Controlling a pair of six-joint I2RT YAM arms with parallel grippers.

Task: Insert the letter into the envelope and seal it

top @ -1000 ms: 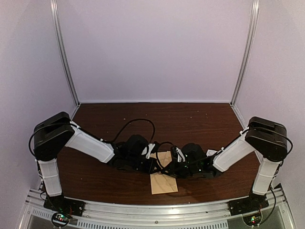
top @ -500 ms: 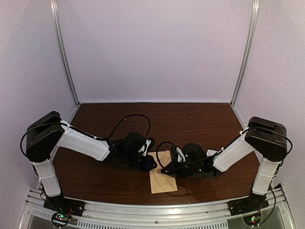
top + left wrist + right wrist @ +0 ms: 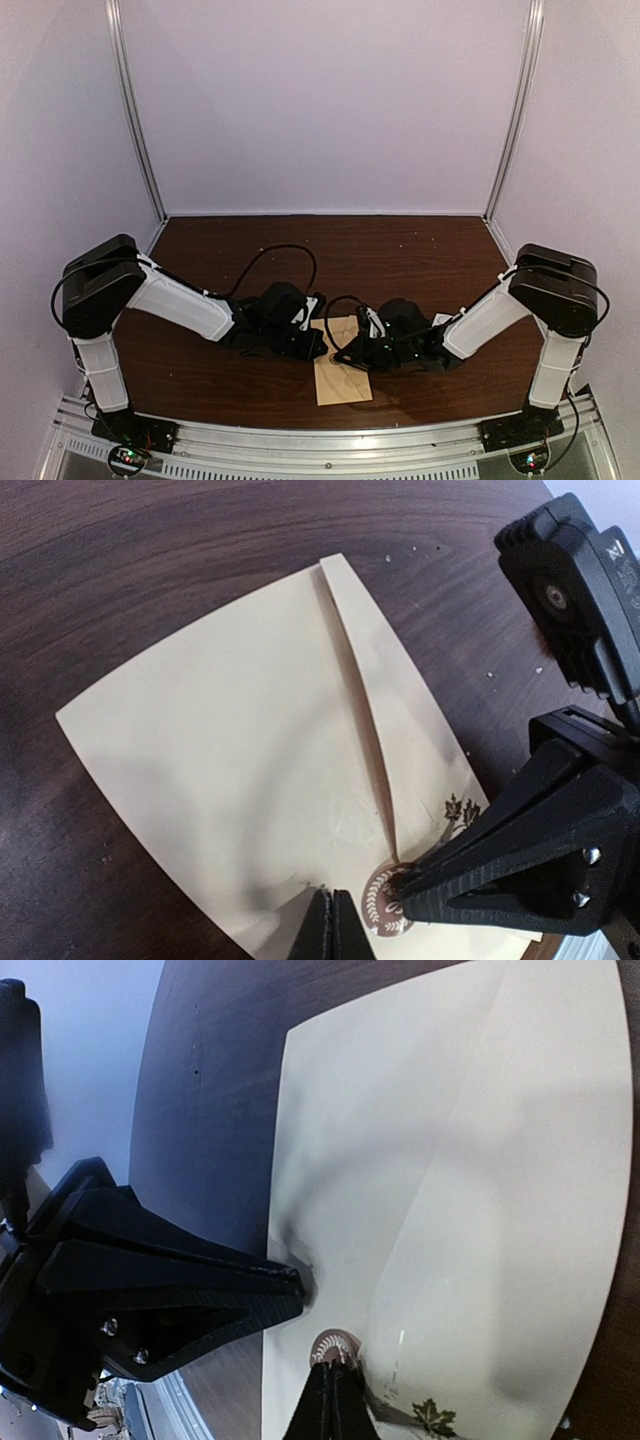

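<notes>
The tan envelope (image 3: pixel 345 385) lies flat near the table's front edge with its pointed flap folded down. A round brown seal sticker (image 3: pixel 383 912) sits at the flap's tip. My left gripper (image 3: pixel 331 927) is shut, its tip pressing on the envelope (image 3: pixel 240 740) just left of the sticker. My right gripper (image 3: pixel 333 1385) is shut, its tip pressing on the sticker (image 3: pixel 336 1342). In the top view the left gripper (image 3: pixel 322 346) and the right gripper (image 3: pixel 346 356) meet over the envelope's far half. No letter shows.
A maple-leaf print (image 3: pixel 432 1418) marks the envelope near the sticker. The dark wooden table (image 3: pixel 330 250) is bounded by pale walls on the far, left and right sides. A metal rail (image 3: pixel 330 440) runs along the near edge.
My left gripper has moved slightly left on the envelope's left part. My right gripper has edged slightly left. The envelope has not moved.
</notes>
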